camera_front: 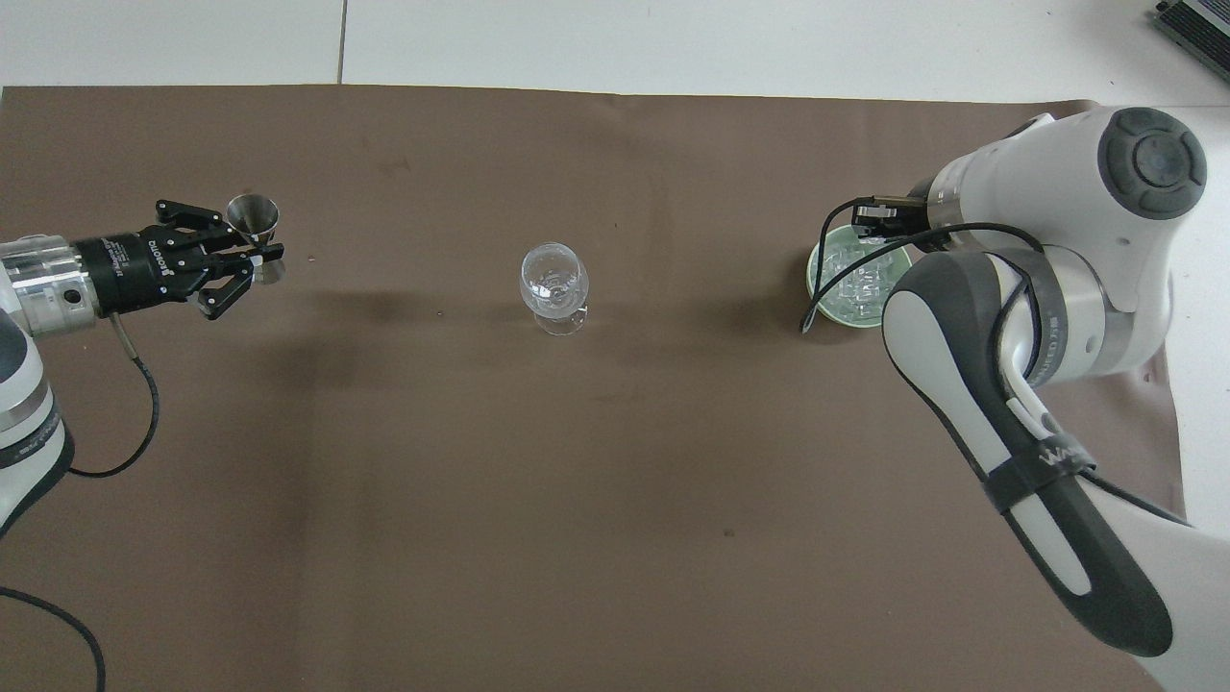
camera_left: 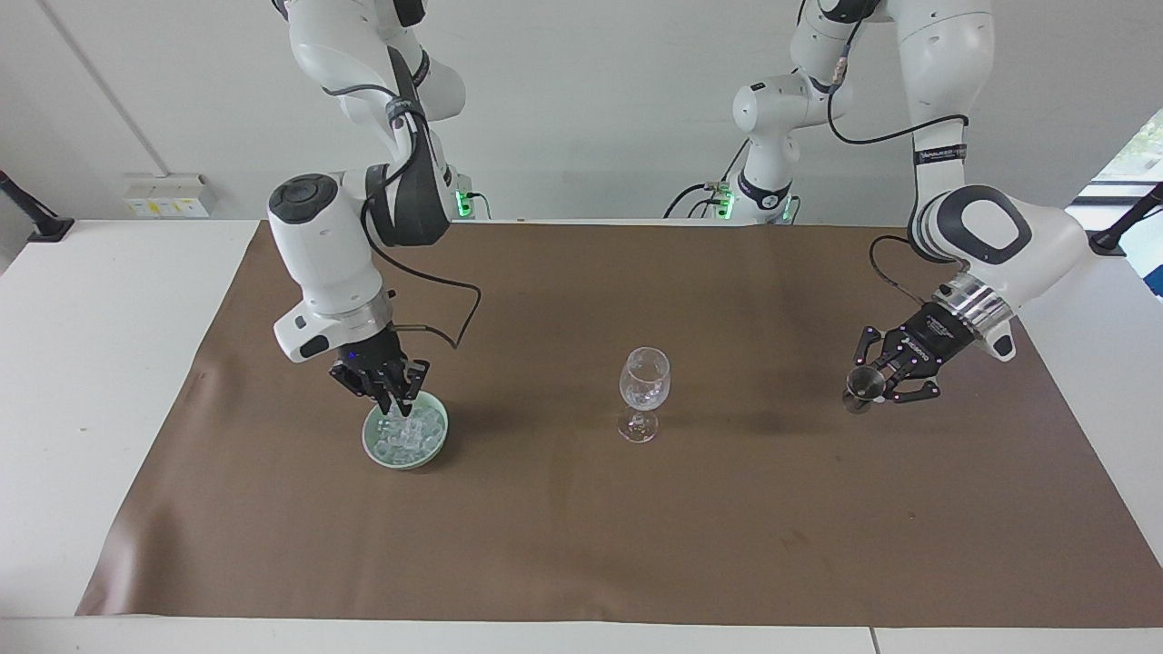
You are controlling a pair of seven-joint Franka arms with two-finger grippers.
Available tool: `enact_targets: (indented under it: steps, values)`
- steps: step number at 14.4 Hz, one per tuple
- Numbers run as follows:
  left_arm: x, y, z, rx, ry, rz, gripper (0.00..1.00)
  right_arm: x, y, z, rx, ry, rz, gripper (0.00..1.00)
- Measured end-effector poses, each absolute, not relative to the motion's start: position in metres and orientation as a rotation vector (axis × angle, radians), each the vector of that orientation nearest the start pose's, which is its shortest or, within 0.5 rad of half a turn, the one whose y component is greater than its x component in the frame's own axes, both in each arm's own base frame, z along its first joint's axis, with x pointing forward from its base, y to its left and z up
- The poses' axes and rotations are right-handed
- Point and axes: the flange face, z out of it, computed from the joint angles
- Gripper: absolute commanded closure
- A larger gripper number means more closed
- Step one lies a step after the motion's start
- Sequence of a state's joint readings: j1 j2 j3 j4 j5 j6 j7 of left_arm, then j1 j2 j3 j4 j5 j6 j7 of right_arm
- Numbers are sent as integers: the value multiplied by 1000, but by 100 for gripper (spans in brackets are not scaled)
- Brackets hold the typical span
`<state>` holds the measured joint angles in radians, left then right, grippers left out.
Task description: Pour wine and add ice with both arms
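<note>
1. Ice (camera_left: 406,436) sits piled in a green bowl (camera_left: 438,444) on the brown mat (camera_left: 581,545), toward the right arm's end
2. Right gripper (camera_left: 397,411) hangs just over that bowl, fingertips pinched on one cube (camera_left: 400,414)
3. Wine glass (camera_left: 644,391) stands upright mid-mat, well apart from the bowl
4. Left gripper (camera_left: 874,392) is low over the mat at its own end, clamped round a metal jigger (camera_front: 258,231)

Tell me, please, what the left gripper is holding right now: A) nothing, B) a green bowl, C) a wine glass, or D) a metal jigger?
D: the left gripper is shut on a metal jigger, while the wine glass stands alone mid-table.
</note>
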<state>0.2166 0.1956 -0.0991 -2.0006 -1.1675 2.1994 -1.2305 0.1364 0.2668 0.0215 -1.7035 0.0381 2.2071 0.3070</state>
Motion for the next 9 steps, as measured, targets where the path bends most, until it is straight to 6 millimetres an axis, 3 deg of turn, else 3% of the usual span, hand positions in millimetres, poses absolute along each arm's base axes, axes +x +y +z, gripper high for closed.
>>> enact_targets:
  steps: [3, 6, 7, 9]
  values:
    - [595, 49, 366, 1015, 1978, -662, 100, 642, 169, 477, -2965, 275, -354, 100]
    - [588, 59, 352, 922, 1975, -688, 100, 619, 243, 484, -2943, 232, -349, 100]
    - [585, 66, 344, 907, 1965, -680, 100, 613, 260, 486, -2950, 206, -358, 100]
    - [579, 79, 326, 870, 1959, -675, 100, 606, 275, 487, -2982, 152, -370, 100]
